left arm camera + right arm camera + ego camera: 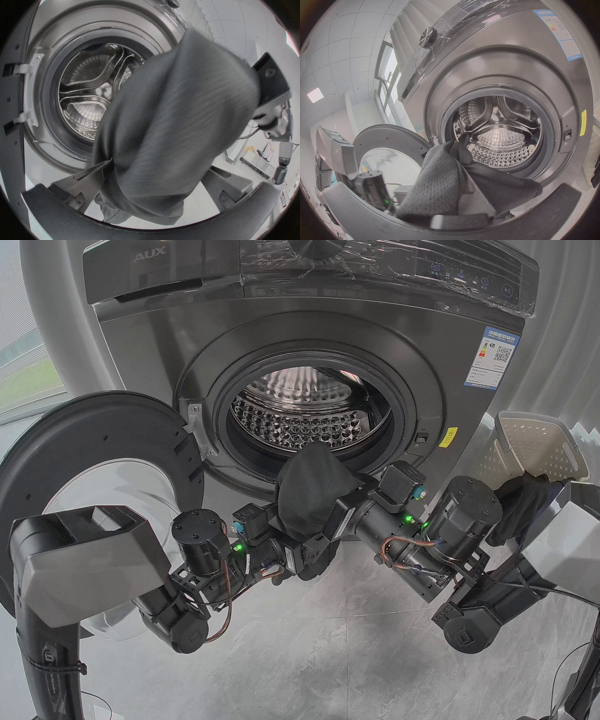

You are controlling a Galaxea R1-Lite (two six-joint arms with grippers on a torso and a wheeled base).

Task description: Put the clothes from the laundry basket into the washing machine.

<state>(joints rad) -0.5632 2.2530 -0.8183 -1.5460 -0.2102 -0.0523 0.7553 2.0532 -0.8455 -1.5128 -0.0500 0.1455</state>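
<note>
We see the washing machine point(156, 346) with its door point(94, 446) standing wide open at the left, well off the opening. The round mouth of the drum point(300, 409) is free across its upper and middle part. A dark garment point(309, 490) rises in front of the mouth's lower edge and covers it there. Below it the left arm point(200, 540) and right arm point(400, 527) meet just before the opening, crowding the low approach. The laundry basket point(537, 446) stands near the machine's right front corner, with a dark cloth point(522, 502) over its rim.
</note>
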